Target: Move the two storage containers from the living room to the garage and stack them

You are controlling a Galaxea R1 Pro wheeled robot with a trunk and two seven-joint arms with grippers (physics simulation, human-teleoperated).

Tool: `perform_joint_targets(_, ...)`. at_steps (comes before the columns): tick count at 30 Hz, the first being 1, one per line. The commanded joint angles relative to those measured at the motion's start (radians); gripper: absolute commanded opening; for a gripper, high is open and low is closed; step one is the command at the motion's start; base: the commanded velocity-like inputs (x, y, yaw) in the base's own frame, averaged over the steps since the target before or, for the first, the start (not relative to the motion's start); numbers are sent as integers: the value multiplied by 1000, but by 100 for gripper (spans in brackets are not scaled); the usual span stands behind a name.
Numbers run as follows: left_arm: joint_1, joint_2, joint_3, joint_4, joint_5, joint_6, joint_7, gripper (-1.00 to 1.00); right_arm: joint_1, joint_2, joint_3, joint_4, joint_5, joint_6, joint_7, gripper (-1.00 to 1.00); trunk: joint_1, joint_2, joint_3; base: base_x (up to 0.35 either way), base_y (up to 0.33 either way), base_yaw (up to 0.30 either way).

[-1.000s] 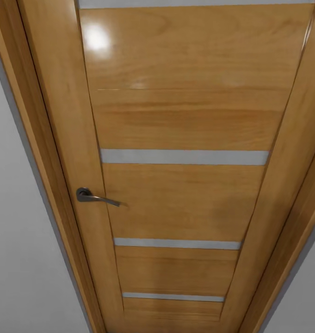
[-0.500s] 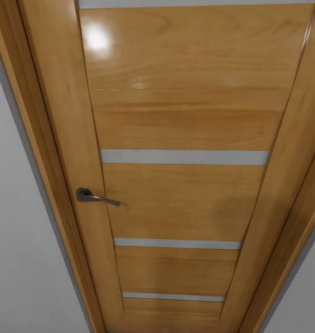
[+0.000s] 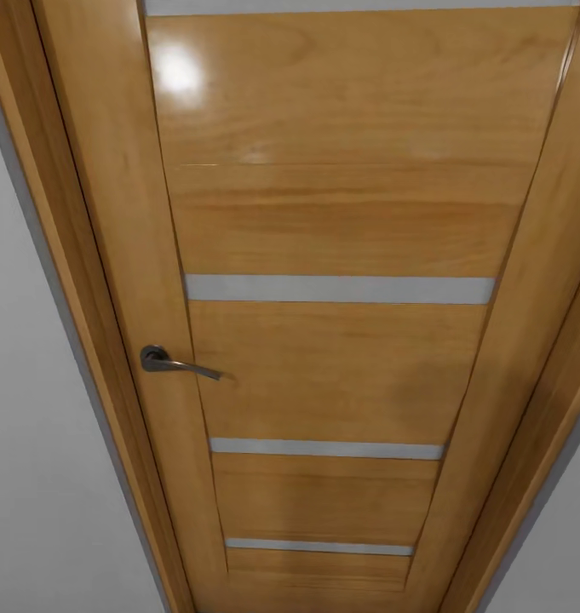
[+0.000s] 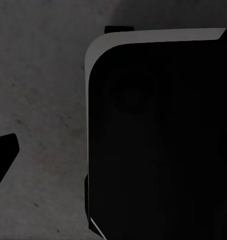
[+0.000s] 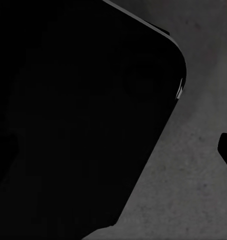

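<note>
Closed wooden door (image 3: 332, 358), metal handle (image 3: 175, 363), grey walls (image 3: 25, 477)

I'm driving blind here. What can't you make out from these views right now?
- Door, head view: top and bottom cut off by the picture edges; what lies behind it is hidden.
- Left wrist view: a black body hides much of the grey floor.
- Right wrist view: the same, grey floor beside it.
- Gripper states: cannot tell.

text: none legible | door (image 3: 341, 221): bare wood, no label (handle (image 3: 166, 361) unmarked too)
</note>
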Motion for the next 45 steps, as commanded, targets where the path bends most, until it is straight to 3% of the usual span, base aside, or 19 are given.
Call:
perform_joint_targets(1, 0, 0, 0, -1, 2, 0, 1, 100, 0, 0, 8, 0, -11, -3, 1, 100, 0, 0, -1, 0, 0, 0)
perform_joint_targets(37, 0, -1, 0, -1, 1, 0, 1, 100, 0, -1, 20, 0, 2, -5, -10, 100, 0, 0, -1, 0, 0, 0)
perform_joint_targets(41, 0, 0, 1, -1, -1, 1, 5, 100, 0, -12, 22, -10, 5, -7, -12, 100, 0, 0, -1, 0, 0, 0)
perform_joint_targets(43, 0, 0, 0, -2, -2, 2, 7, 100, -1, -23, 22, -60, 5, -13, -11, 100, 0, 0, -1, 0, 0, 0)
perform_joint_targets(45, 0, 0, -1, -2, -5, 1, 7, 100, -1, -71, 22, -151, 3, -15, -6, 100, 0, 0, -1, 0, 0, 0)
